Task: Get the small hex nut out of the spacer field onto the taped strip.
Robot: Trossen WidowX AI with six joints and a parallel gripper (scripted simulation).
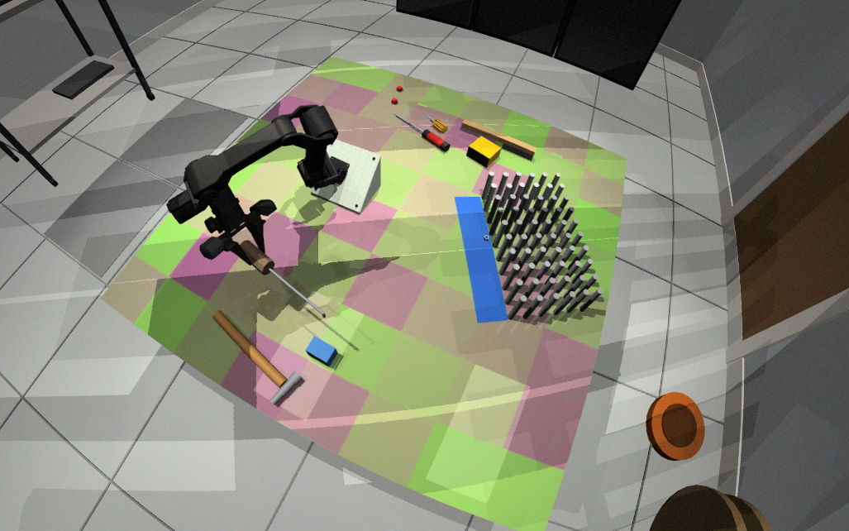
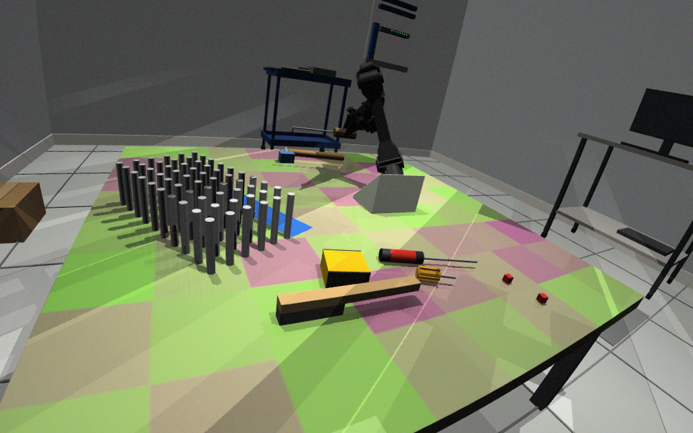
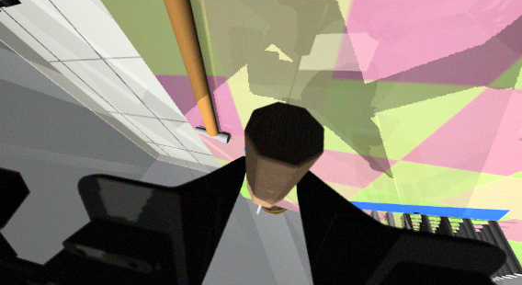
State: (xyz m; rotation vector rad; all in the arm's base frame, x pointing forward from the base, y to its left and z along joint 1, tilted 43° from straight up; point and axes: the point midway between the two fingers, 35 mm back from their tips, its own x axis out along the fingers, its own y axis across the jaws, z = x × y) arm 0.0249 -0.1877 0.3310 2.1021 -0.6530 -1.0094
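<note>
Nut [image 1: 486, 236] out on the blue strip [image 1: 480, 264] [image 2: 279, 217] [image 3: 432, 210], near its spacer-side edge. Spacers [image 1: 533, 244] [image 2: 198, 204] [image 3: 446, 225] look upright. Your hand [image 1: 249, 249] [image 2: 346, 129] [image 3: 272, 166] is closed on the hook tool's wooden handle [image 1: 256, 257] [image 2: 345, 132] [image 3: 280, 175], aloft near the hammer's edge of the worktop [image 1: 407, 395] [image 2: 203, 349] [image 3: 414, 129]. Left, I judge: 3 jobs (set down, open, back off).

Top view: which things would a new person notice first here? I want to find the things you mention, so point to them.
Probably the dense field of standing metal spacers [image 1: 540, 244] [image 2: 198, 210] comes first, with the bright blue strip [image 1: 480, 264] [image 2: 279, 217] along one side. Next is the black arm [image 1: 236, 158] [image 2: 386, 123], holding a wooden-handled hook [image 1: 295, 292] [image 2: 314, 129] above the patchwork table top, away from the spacers.
</note>
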